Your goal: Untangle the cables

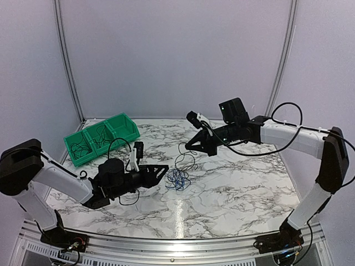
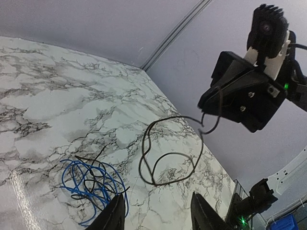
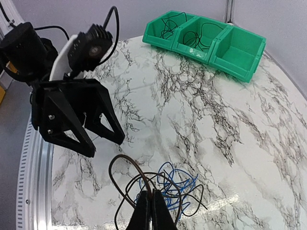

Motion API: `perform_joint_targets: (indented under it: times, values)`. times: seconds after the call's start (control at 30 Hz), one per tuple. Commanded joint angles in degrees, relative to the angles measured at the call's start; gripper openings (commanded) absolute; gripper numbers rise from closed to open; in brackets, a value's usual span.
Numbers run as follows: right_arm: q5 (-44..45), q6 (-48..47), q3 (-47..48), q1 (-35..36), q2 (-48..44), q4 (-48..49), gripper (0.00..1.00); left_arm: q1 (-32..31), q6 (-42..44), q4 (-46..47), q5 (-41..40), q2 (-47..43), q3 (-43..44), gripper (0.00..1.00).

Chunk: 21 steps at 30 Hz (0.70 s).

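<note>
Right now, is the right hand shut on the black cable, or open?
Shut. The right hand has its fingers together on the black cable; the left wrist view shows the loop hanging from it.

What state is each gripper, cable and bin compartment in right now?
Left gripper: open, empty.
Right gripper: shut on the thin black cable.
Thin black cable: pinched, partly lifted.
Blue wire tangle: knotted with black strands, ungripped.
Green plastic three-compartment bin: two compartments hold cables, one empty.

Thin black, blue cables [image 1: 178, 179], loosely tangled
</note>
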Motion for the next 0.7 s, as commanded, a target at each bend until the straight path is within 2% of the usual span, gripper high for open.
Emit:
perform_joint_targets:
  times: [0.0, 0.2, 0.33, 0.5, 0.67]
  values:
    - [0.5, -0.1, -2.3, -0.4, -0.2, 4.9, 0.0, -0.9, 7.1, -4.1, -1.7, -4.2, 1.9, 0.49]
    - [-1.3, 0.9, -2.2, -0.4, 1.7, 5.1, 0.0, -1.0, 7.6, -6.0, 1.6, -2.1, 7.8, 0.53]
    - [-1.5, 0.7, -2.7, -0.4, 1.8, 5.1, 0.0, -1.0, 6.5, -11.1, -0.1, 1.6, 13.3, 0.51]
    - [-2.2, 1.2, -2.8, -0.4, 1.8, 5.2, 0.0, -0.9, 5.2, -13.2, -2.0, 5.6, 17.2, 0.44]
    - [-2.8, 0.6, -2.4, -0.4, 2.0, 4.1, 0.0, -0.6, 3.2, -14.4, -5.8, 7.2, 18.5, 0.31]
